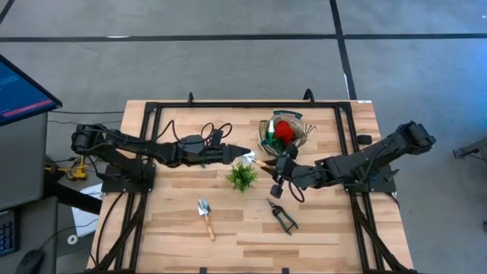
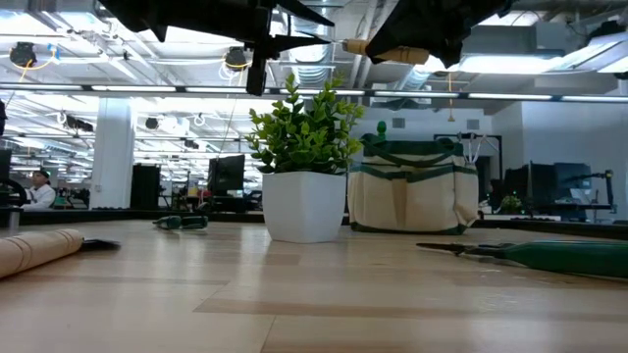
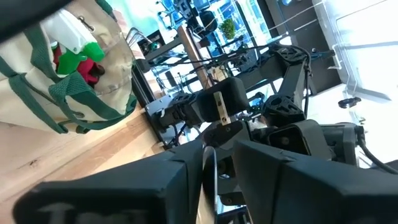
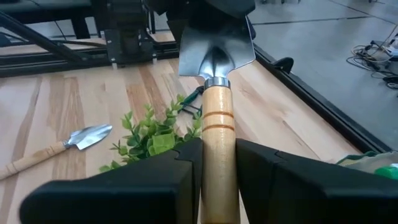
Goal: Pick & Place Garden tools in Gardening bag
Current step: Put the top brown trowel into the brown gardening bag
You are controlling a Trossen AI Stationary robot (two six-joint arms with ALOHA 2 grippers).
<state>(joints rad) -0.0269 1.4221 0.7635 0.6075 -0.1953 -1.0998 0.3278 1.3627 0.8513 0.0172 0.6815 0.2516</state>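
A wooden-handled trowel point(image 4: 217, 74) hangs in the air above the small potted plant point(image 1: 242, 177), its blade toward the table's left. My right gripper point(image 1: 275, 166) is shut on its handle. My left gripper point(image 1: 242, 154) reaches in level from the left. Its fingers stand on either side of the blade point(image 3: 210, 171), with a gap showing beside it. The gardening bag point(image 1: 264, 133) stands on its base at the far middle, holding red gloves and a green bottle. A second trowel point(image 1: 205, 217) and pruning shears point(image 1: 283, 215) lie flat on the near half of the table. My right gripper pinches the trowel's wooden handle point(image 4: 217, 155) between its two fingers, behind the grooved rings near the blade. The fingers come from the table's right, slanting a little downward, and lie along the handle. The trowel is lifted clear, roughly level. My left gripper: I cannot tell whether a finger touches the blade.
A black rail frame point(image 1: 228, 105) runs round the wooden table. Cables point(image 1: 214, 131) lie at the far left of the top. A monitor point(image 1: 19, 91) stands off the table's left side. Bare wood shows along the near edge.
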